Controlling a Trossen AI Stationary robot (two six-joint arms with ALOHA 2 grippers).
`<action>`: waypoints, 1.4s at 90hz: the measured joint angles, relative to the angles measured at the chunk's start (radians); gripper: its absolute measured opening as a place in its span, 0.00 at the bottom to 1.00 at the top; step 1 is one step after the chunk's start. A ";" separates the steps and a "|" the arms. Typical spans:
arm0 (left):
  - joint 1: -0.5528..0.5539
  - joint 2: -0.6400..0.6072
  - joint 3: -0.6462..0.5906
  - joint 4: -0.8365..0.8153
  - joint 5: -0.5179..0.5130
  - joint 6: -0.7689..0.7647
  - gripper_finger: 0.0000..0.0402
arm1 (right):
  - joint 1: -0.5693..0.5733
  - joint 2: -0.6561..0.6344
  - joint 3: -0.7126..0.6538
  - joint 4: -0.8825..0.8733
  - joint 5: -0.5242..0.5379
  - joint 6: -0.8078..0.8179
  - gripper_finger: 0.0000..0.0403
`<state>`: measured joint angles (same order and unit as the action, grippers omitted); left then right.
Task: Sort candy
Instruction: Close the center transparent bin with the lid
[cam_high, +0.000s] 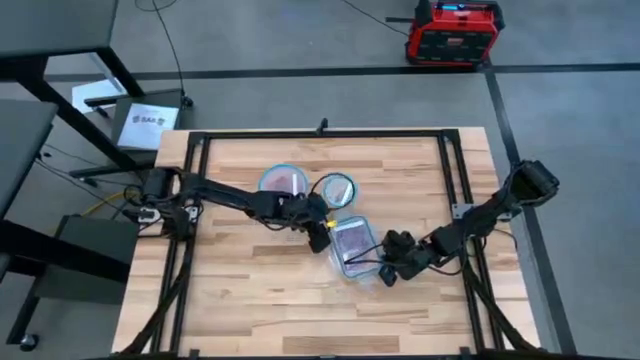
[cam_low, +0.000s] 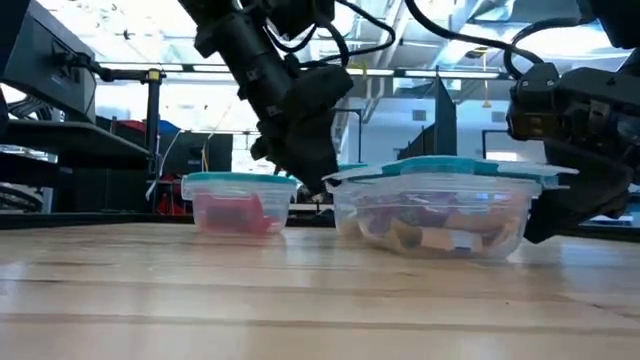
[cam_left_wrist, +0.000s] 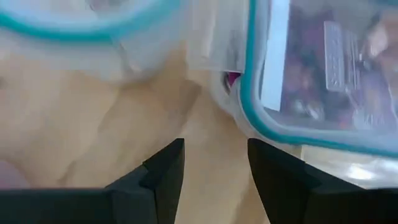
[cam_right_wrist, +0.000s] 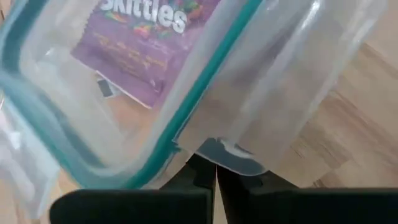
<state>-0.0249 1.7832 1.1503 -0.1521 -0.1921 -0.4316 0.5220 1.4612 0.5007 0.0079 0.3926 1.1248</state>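
A clear rectangular container (cam_high: 352, 245) with a teal rim holds mixed candy (cam_low: 430, 228), among it a purple packet (cam_right_wrist: 143, 43). Behind it stand two round containers: one with red candy (cam_high: 286, 180), one beside it (cam_high: 337, 188). My left gripper (cam_left_wrist: 214, 163) is open, its fingers pointing down over bare wood between the left round container (cam_low: 235, 200) and the rectangular one. My right gripper (cam_right_wrist: 215, 180) is shut at the rectangular container's near right corner (cam_high: 385, 268). My right gripper has its shut fingertips against the underside of the lid's clear flap (cam_right_wrist: 229, 157) that sticks out from the teal rim at the rectangular container's corner, with nothing between them. It comes from the table's right side, slanting down. The container rests on the table by its bottom (cam_low: 440, 252).
A black frame (cam_high: 320, 134) runs around the wooden tabletop. Bare wood lies along the near side (cam_high: 300, 310). A red and black box (cam_high: 452, 32) stands on the floor beyond the table.
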 joint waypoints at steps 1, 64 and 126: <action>0.002 0.000 0.000 0.000 0.000 0.001 0.41 | 0.000 0.000 0.000 0.001 0.000 0.000 0.00; -0.106 -0.106 0.000 -0.317 0.001 0.004 0.41 | -0.007 -0.076 0.109 -0.311 -0.004 0.008 0.00; -0.153 -0.104 -0.007 -0.358 -0.038 0.006 0.41 | 0.025 -0.069 0.159 -0.355 0.002 0.075 0.00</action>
<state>-0.1776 1.6791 1.1431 -0.5102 -0.2297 -0.4257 0.5475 1.3922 0.6594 -0.3472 0.3946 1.1995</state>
